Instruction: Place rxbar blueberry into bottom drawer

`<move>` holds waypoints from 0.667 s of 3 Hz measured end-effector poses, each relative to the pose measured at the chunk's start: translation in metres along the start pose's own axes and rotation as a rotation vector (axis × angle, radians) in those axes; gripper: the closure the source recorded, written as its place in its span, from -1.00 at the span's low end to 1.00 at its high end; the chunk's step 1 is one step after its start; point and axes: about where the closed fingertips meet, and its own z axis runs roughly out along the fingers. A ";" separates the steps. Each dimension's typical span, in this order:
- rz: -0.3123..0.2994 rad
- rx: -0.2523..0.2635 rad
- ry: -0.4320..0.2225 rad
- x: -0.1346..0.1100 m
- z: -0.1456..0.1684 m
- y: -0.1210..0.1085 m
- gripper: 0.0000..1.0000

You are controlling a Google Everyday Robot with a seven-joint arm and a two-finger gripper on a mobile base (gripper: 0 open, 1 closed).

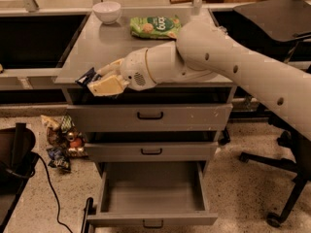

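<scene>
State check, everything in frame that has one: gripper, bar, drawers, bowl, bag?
gripper: shut on rxbar blueberry, at cabinet top front-left edge
rxbar blueberry: held, not in a drawer yet
bottom drawer: pulled open
middle drawer: pushed in
top drawer: pushed in
bowl: upright
green bag: lying flat

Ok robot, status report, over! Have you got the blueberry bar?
Gripper at the cabinet top's front-left edge, shut on rxbar blueberry. Bottom drawer pulled open below. Nothing seen in the way.

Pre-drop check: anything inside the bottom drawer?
Open bottom drawer: visible floor looks bare; strip behind its front panel hidden. The gripper holds rxbar blueberry at the cabinet top's edge.
</scene>
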 end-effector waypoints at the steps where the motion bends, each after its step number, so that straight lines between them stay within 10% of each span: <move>1: 0.001 -0.054 0.054 0.013 0.006 0.009 1.00; 2: 0.068 -0.045 0.127 0.045 -0.006 0.034 1.00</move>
